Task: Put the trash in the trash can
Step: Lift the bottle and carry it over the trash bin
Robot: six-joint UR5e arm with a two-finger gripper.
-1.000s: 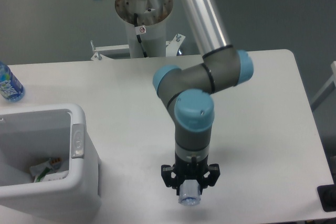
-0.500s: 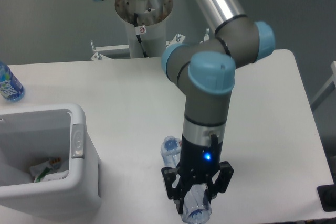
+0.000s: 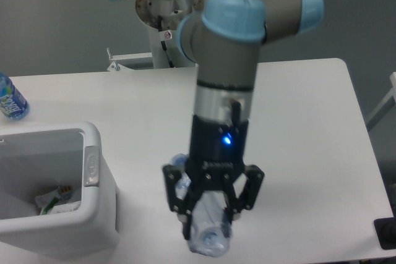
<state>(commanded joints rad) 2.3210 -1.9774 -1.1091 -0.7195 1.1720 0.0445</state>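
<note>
My gripper (image 3: 208,222) hangs well above the table, right of the trash can (image 3: 93,156), and is shut on a slim clear plastic bottle (image 3: 207,243). The bottle lies tilted between the black fingers, one end poking out at the upper left and the other end below the fingertips. Its label is hidden by the fingers. The trash can is a big white bin at the left edge with a grey tab on its right rim. Inside it lies a crumpled whitish wrapper (image 3: 52,201).
A bottle with a blue label (image 3: 10,99) stands at the far left edge of the white table, behind the bin. The arm's base post (image 3: 168,29) rises at the back centre. A dark object (image 3: 387,233) sits at the right front corner.
The gripper has risen off the table with the clear bottle in it and shifted left toward the bin. It looks much larger, closer to the camera.
</note>
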